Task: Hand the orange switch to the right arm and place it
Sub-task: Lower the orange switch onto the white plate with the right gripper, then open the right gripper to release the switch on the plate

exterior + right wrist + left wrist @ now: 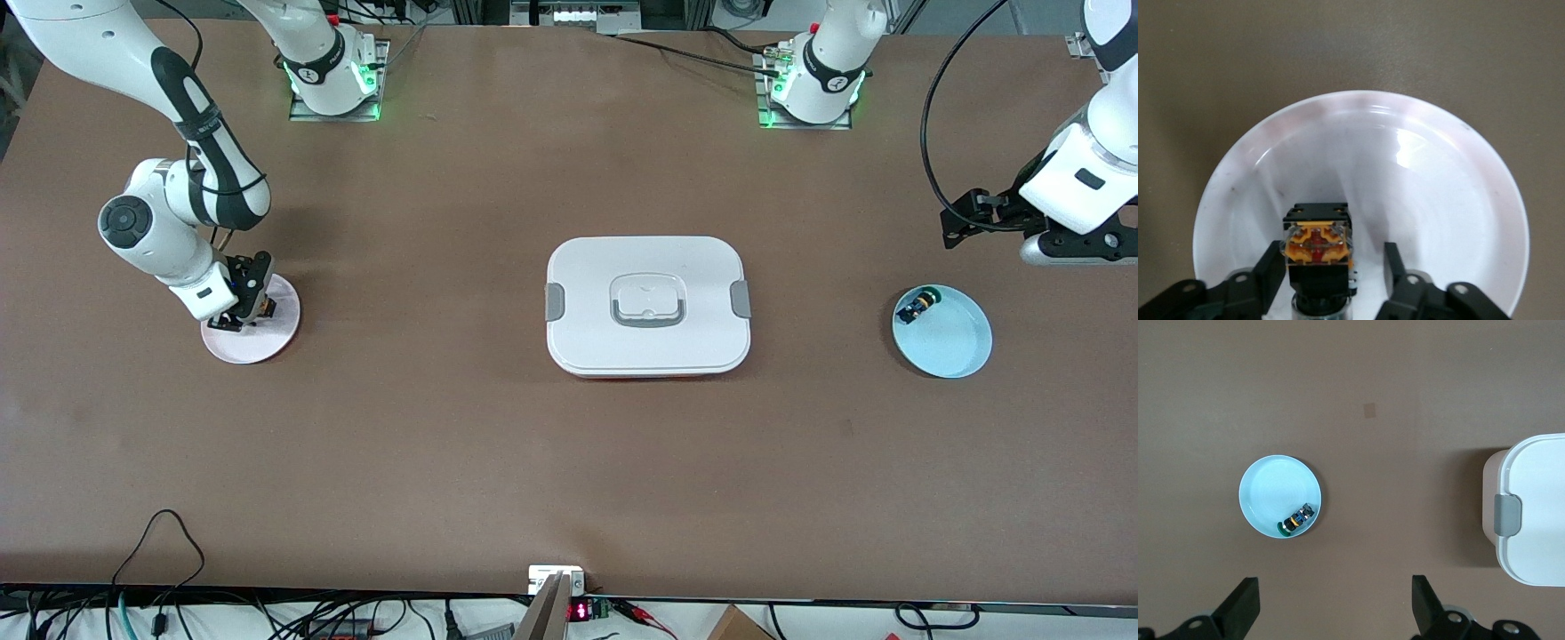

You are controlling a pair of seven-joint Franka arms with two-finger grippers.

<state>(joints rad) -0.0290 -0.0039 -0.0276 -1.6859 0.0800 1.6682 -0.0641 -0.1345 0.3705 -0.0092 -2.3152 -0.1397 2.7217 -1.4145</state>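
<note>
The right end effector [1335,270] sits low in the pale pink round plate [1451,200], fingers [1268,273] parted around the small black, orange-faced switch [1319,250], one finger clear of it. The left end effector [1335,607] hangs spread wide over the brown worktop [444,444], at the light blue plate's [956,342] one o'clock.
</note>
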